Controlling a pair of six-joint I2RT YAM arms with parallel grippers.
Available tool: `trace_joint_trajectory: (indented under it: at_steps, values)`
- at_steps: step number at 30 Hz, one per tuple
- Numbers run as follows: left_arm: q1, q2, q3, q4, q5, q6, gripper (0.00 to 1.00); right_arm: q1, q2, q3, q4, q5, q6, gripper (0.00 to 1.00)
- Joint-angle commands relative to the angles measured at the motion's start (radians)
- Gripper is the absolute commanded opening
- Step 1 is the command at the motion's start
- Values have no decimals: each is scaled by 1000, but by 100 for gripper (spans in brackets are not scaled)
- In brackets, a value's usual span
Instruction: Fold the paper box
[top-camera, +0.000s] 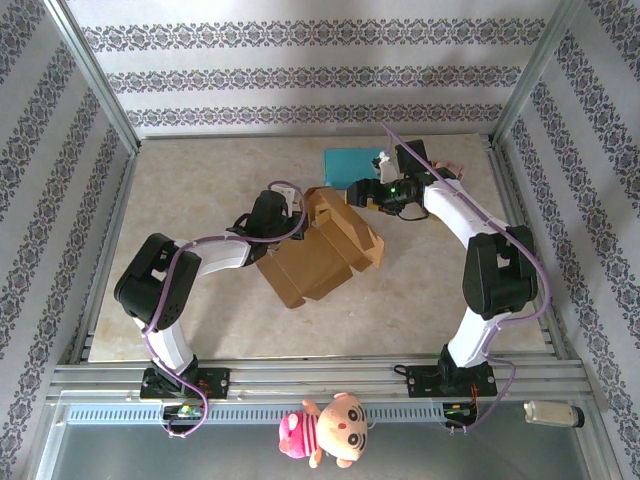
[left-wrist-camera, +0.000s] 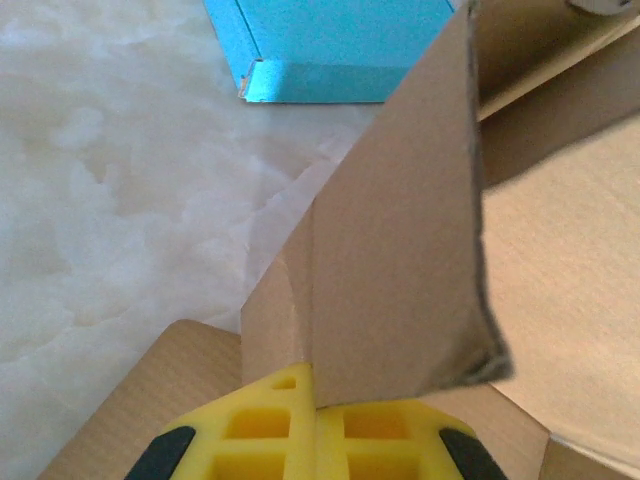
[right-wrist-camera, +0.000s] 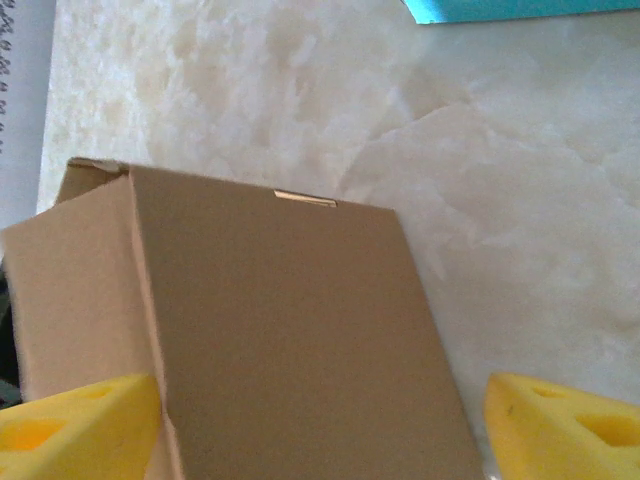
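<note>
The brown paper box (top-camera: 320, 250) lies partly formed in the middle of the table, tilted, with flaps standing up at its far end. My left gripper (top-camera: 296, 216) is at the box's far left corner, and in the left wrist view its yellow fingers (left-wrist-camera: 270, 425) are shut on the lower edge of an upright cardboard flap (left-wrist-camera: 400, 250). My right gripper (top-camera: 353, 193) hovers at the box's far right end. It is open, and a flat box panel (right-wrist-camera: 280, 330) lies between its wide-set yellow fingers (right-wrist-camera: 85, 425); the right finger stands apart from the panel.
A flat teal box (top-camera: 352, 160) lies on the marble table (top-camera: 200, 170) just behind the right gripper, also in the left wrist view (left-wrist-camera: 330, 50). Metal frame posts and patterned walls close three sides. A plush doll (top-camera: 325, 430) hangs at the front rail.
</note>
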Motion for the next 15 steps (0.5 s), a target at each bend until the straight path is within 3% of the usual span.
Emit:
trace_joint_trajectory:
  at_steps: [1,8,15]
  values:
    - [-23,16,27,-37,6,22,0,-7,-51,40,34,-63,46,86]
    - [-25,23,36,-42,6,19,0,12,11,42,15,-96,21,88]
    - [-27,20,35,-34,15,9,0,56,55,38,-65,7,-56,84]
